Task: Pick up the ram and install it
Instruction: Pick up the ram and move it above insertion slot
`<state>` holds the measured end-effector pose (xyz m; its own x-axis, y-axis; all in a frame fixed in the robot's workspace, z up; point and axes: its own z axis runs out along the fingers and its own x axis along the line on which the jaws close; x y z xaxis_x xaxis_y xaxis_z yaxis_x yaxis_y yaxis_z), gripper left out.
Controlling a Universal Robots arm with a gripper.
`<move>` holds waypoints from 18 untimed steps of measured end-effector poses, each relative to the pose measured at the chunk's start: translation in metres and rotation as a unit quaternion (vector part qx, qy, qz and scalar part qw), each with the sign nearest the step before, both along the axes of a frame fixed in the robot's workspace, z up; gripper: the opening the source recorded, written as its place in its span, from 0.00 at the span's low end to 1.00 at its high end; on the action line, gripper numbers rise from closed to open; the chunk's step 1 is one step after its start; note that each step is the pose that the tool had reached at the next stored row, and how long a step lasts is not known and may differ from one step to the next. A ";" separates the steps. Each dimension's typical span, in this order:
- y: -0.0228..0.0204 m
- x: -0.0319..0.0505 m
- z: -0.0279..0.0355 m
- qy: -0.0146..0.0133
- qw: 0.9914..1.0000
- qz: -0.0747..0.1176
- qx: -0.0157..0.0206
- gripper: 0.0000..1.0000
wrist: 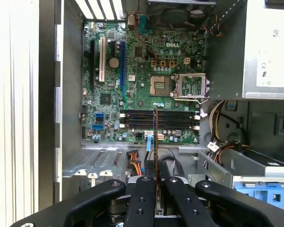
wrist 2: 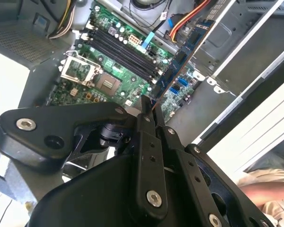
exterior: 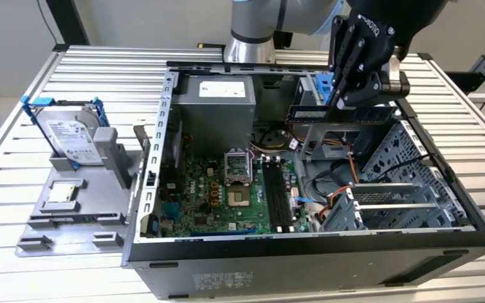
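1. The gripper (exterior: 342,104) is clamped tight on the ram (exterior: 310,114). The fingers pinch the stick around its middle, with the board sticking out on both sides in the exterior view.
2. The ram is up in the air over the open computer case (exterior: 310,252), lying roughly level near the drive bays on the exterior view's right. It's not touching anything in the case.
3. In the second wrist view the ram (wrist 2: 184,52) runs out from between the fingers (wrist 2: 144,118), and you can see its blue-green board and black chips above the motherboard (wrist 2: 104,71).
4. In the first wrist view the ram (wrist: 155,142) is edge-on, just a thin line coming out of the gripper (wrist: 156,182). Its far end sits in front of the black memory slots (wrist: 175,120), and it isn't seated in any of them.
5. A hard drive (exterior: 70,142) in a blue frame stands on a grey holder, outside the case on the exterior view's left, on the slatted table (exterior: 99,69).
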<state>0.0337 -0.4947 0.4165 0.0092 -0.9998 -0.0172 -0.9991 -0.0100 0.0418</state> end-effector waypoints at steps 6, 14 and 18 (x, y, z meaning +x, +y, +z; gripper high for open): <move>0.0117 0.0000 -0.0003 0.000 1.000 -0.001 0.000 0.00; 0.0195 0.0000 -0.0005 0.000 1.000 -0.002 0.000 0.00; 0.0229 0.0000 -0.0006 0.000 1.000 -0.002 0.000 0.00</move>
<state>0.0337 -0.4719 0.4159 0.0049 -0.9998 -0.0172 -0.9991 -0.0057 0.0418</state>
